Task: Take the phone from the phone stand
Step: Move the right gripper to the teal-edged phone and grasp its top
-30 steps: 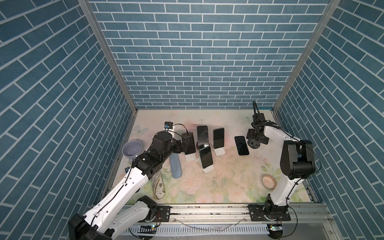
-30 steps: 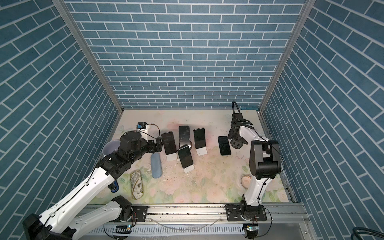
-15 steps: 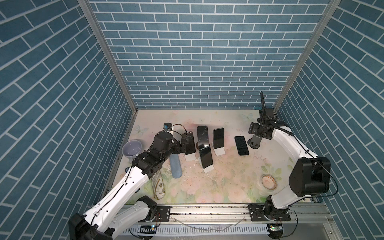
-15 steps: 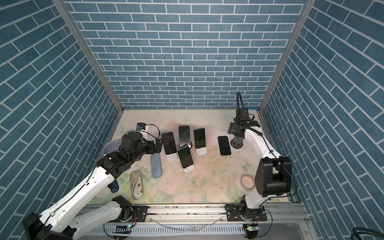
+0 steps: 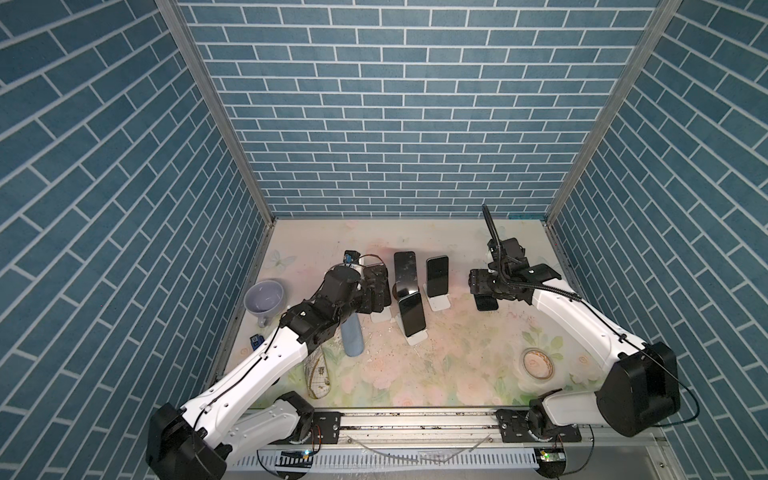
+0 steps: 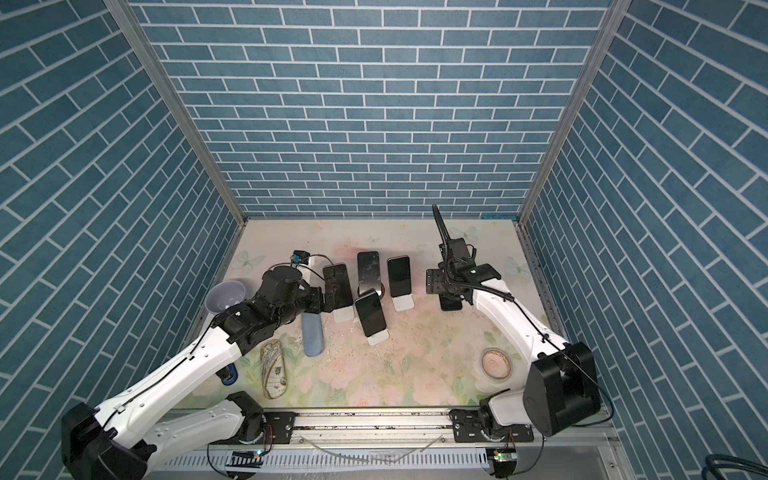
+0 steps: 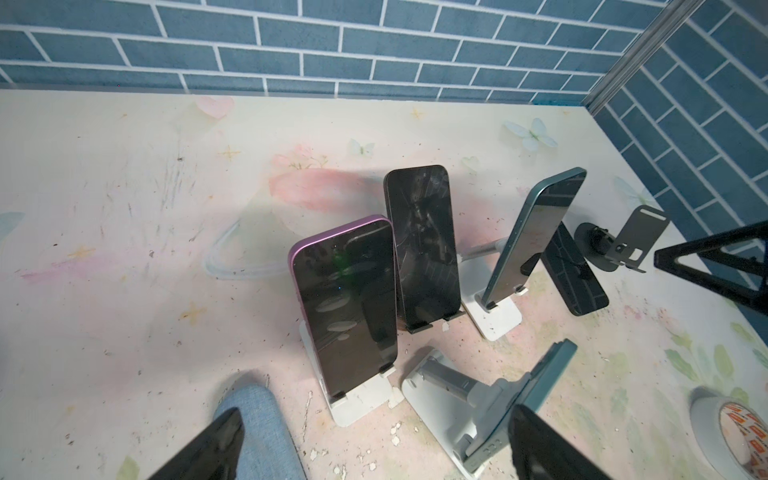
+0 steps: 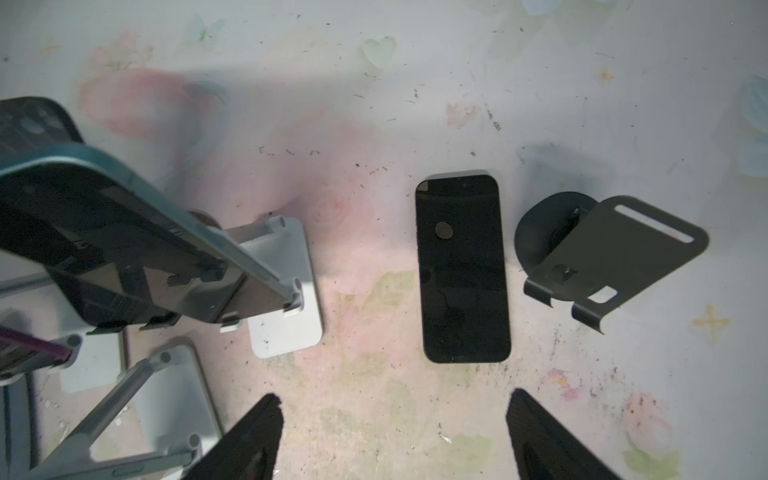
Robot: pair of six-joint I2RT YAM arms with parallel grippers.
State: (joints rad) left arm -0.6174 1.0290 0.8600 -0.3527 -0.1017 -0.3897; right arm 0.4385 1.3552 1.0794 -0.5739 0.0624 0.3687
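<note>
purple phone (image 7: 345, 303), teal phone (image 7: 540, 232), floral table (image 7: 124, 208)

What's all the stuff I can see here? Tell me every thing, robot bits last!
purple phone: 1, purple rim, leftmost stand
cracked phone: 1, black, standing mid-table
teal phones: 2, teal rims, standing right of the purple one
flat phone: 1, black, lying on the right
white stands: 3, white, under purple and teal phones
dark stands: 2, dark grey, one under cracked phone, one empty beside flat phone
mug: 1, lavender, by left wall
blue case: 1, light blue, front left
patterned case: 1, cream print, front left
tape roll: 1, pale, front right
left claw: 1, black, open, facing purple phone
right claw: 1, black, open, over flat phone
</note>
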